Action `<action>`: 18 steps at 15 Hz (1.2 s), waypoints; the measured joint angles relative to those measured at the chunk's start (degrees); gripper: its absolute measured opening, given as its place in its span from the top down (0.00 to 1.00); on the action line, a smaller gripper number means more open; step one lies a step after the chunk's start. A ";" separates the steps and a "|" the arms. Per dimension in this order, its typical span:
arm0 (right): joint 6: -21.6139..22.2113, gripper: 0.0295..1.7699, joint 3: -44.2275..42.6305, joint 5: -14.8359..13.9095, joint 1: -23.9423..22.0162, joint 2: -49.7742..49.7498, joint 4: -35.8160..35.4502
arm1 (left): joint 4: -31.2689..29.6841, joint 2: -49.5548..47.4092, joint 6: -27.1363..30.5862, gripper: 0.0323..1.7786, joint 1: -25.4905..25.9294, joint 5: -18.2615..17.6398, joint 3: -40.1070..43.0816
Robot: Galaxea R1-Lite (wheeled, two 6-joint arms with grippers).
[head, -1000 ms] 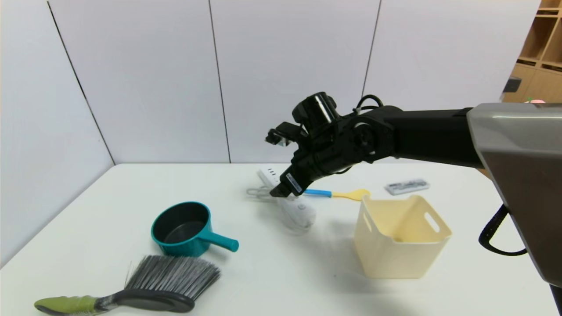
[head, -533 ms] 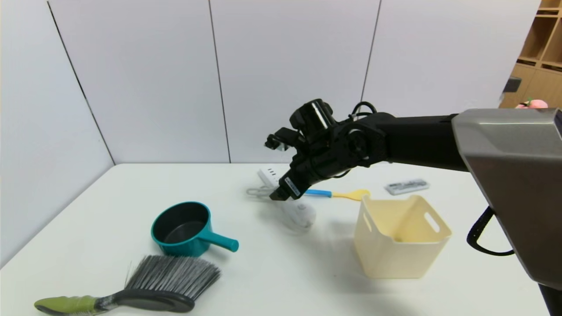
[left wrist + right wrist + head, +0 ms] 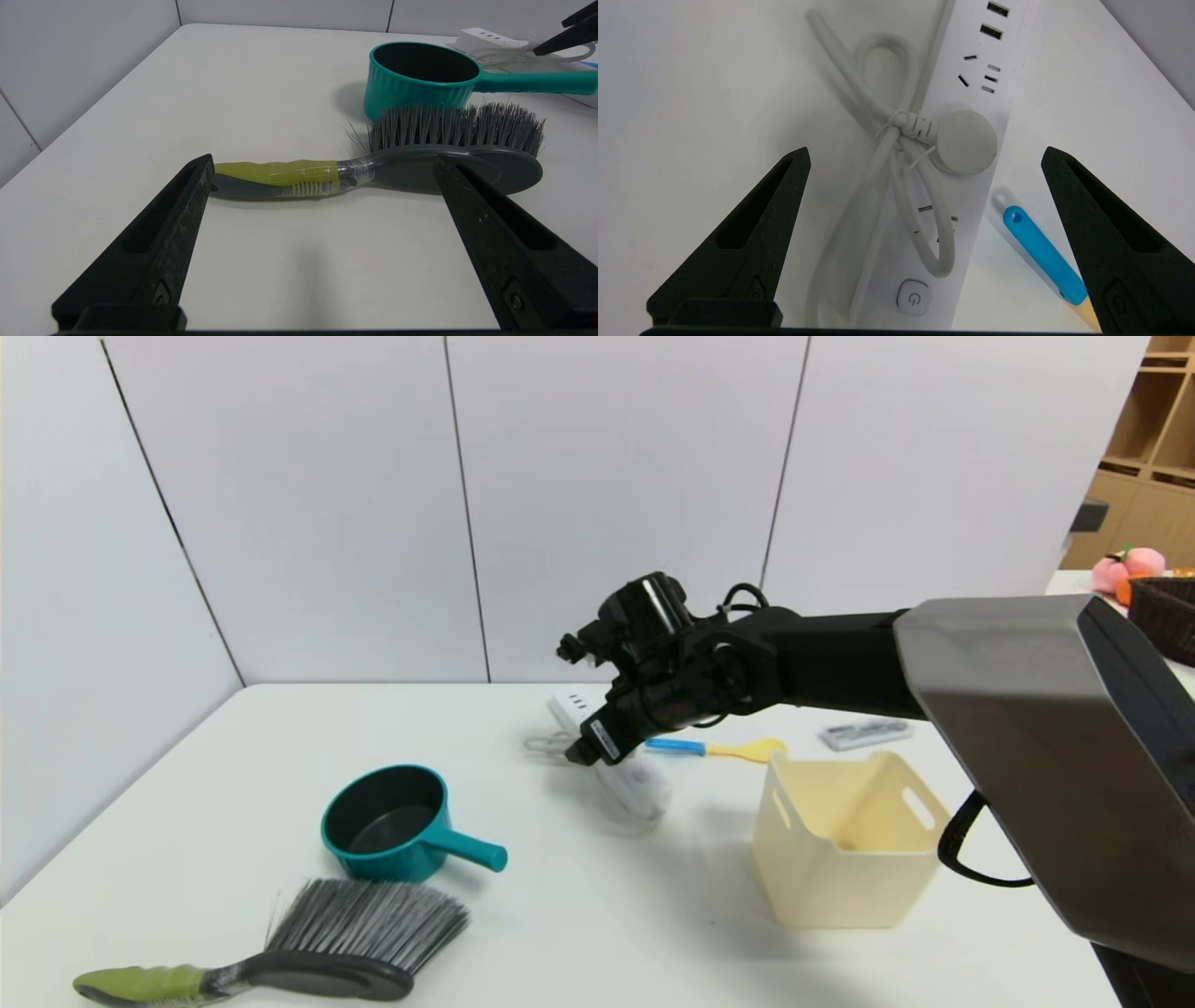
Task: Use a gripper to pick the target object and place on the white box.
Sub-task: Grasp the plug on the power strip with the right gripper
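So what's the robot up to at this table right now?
The right gripper hangs open just above the white power strip, fingers on either side of it and its tied cord; nothing is gripped yet. The cream box stands empty to its right. The left gripper sits idle and open near the brush.

The right arm reaches across the middle of the desk, its right gripper [image 3: 581, 753] angled downward with fingers spread wide. The left gripper [image 3: 322, 163] hovers higher by the desk's near-left corner, likewise spread.
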 joint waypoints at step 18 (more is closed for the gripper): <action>1.38 0.03 -0.13 2.72 -2.15 6.21 -6.12 | 0.00 0.00 0.00 0.05 0.00 0.00 0.00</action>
